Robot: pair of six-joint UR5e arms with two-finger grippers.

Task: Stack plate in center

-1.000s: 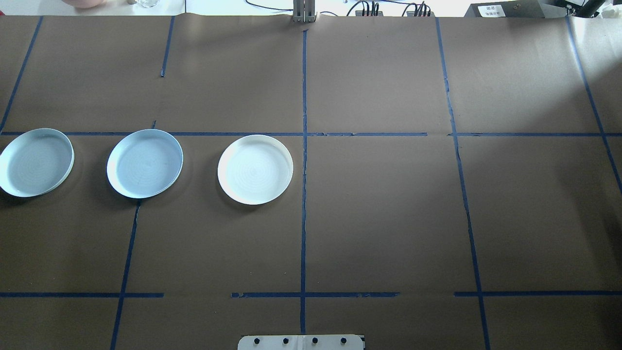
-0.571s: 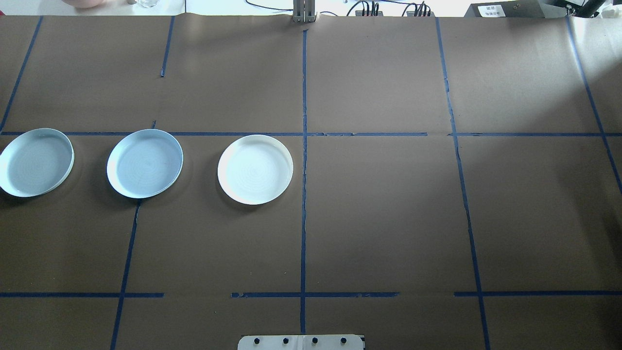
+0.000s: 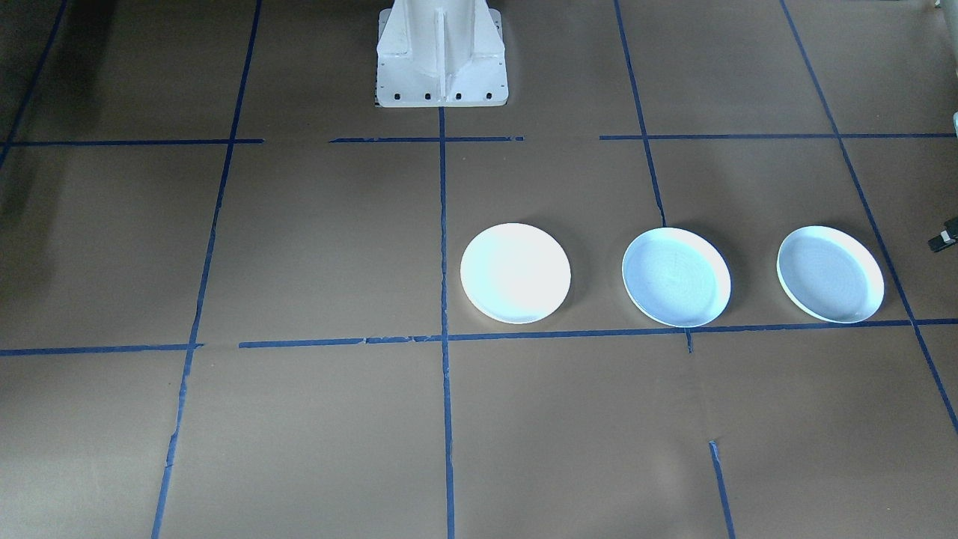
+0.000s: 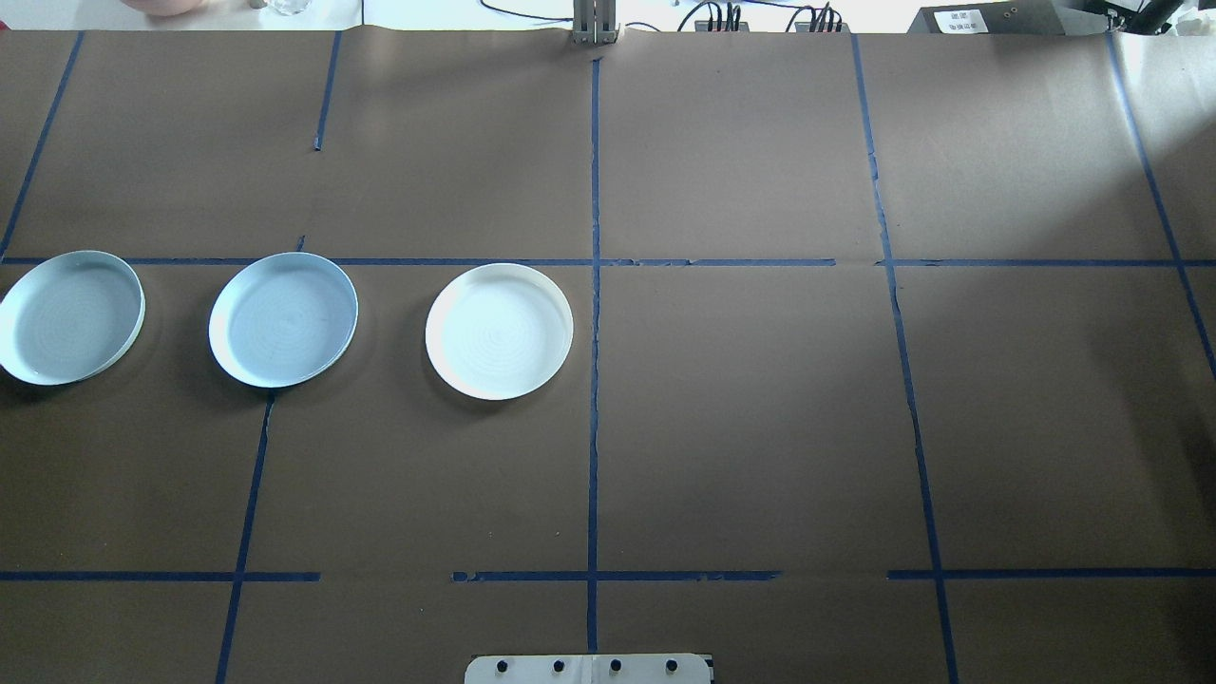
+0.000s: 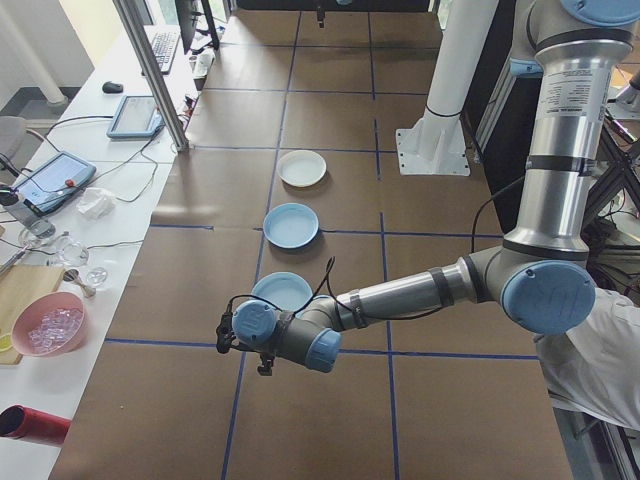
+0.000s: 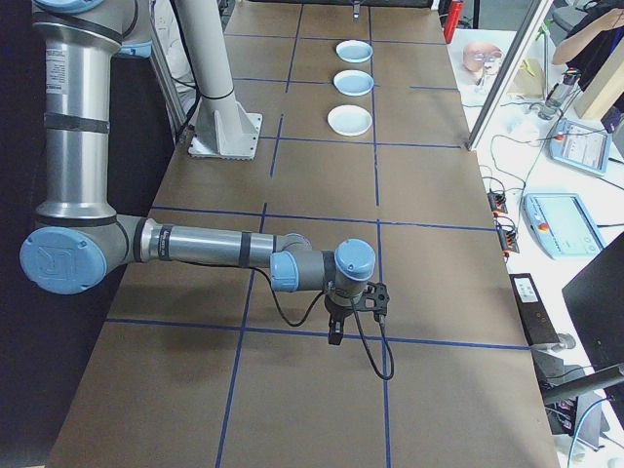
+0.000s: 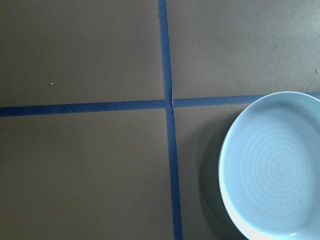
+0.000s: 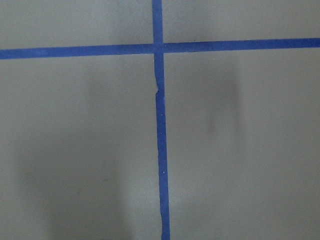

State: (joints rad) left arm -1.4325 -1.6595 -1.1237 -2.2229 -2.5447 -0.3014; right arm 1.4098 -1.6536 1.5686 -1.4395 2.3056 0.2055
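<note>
You see three round plates in a row on the brown paper-covered desk (image 4: 760,427) with its blue tape lines (image 4: 594,380). Take the bright plain white round plate (image 4: 500,332) as your landmark; it sits just beside the long middle tape line, on the robot's left side of it. Next to it, further toward the robot's left, sits the middle round shallow pale-blue plate with faint rings (image 4: 283,319). It lies flat on the desk, apart from the white plate, and nothing is stacked on it. Past that one, furthest from the white plate, lies the second pale-blue ringed plate (image 4: 71,317), right at the edge of the overhead view. None of the plates touch.

In the side view from the robot's left, the left end effector (image 5: 228,330) hangs over the desk just beyond that far plate. Its wrist camera shows part of a pale-blue plate. You cannot tell if its fingers are apart or together.

The right end effector (image 6: 336,327) hangs over a tape crossing well away from the white plate, on the other half of the desk. You cannot tell its fingers' state either.

The white robot base (image 3: 441,56) stands on the desk behind the white plate.
</note>
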